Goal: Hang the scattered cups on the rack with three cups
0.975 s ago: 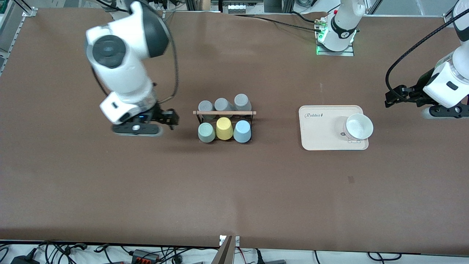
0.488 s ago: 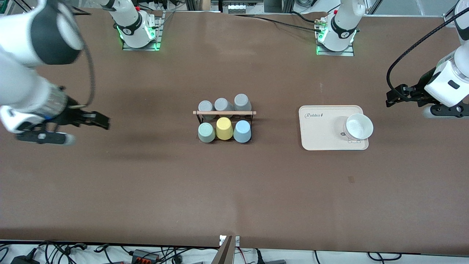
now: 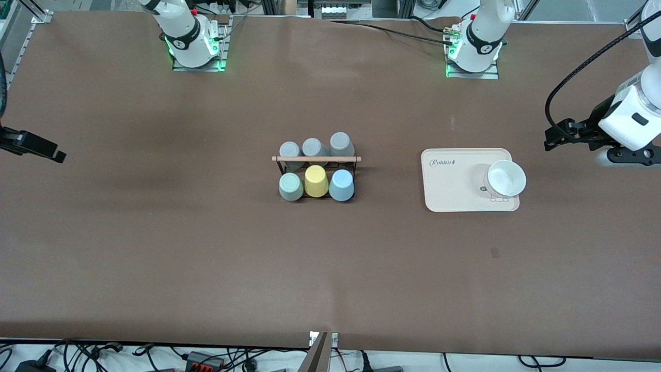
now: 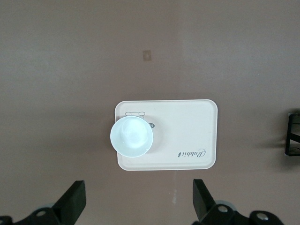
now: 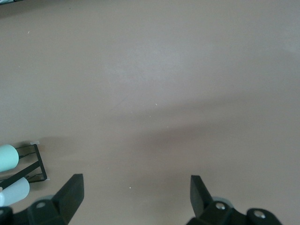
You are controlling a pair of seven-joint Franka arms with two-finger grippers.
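The hanging appears to be finished: six cups are seated upside down on the rack (image 3: 316, 164) at the middle of the table, and no loose cup is seen on the brown tabletop. In the row nearer the front camera, the pale mint-green cup (image 3: 291, 186) is set at the right arm's end, the yellow cup (image 3: 316, 181) in the middle and the light blue cup (image 3: 341, 185) at the left arm's end. Three grey cups (image 3: 314, 147) are lined up in the row farther from the camera. If anything is left, it is judged to be only the parking of the arms.

The rack is a small black wire frame with a light wooden dowel laid across its top, between the two rows. All three pastel cups are plain, tapered and without handles — each looks upright on its peg, though how deeply it is seated cannot quite be made out from above.

The right gripper (image 5: 133, 194) is held over bare table at the right arm's end, well apart from the rack, with fingers spread and nothing between them. The left gripper (image 4: 138, 206) is likewise released and empty, over the table beside the cream tray (image 3: 454, 196), on which a white bowl (image 3: 506, 178) is resting.
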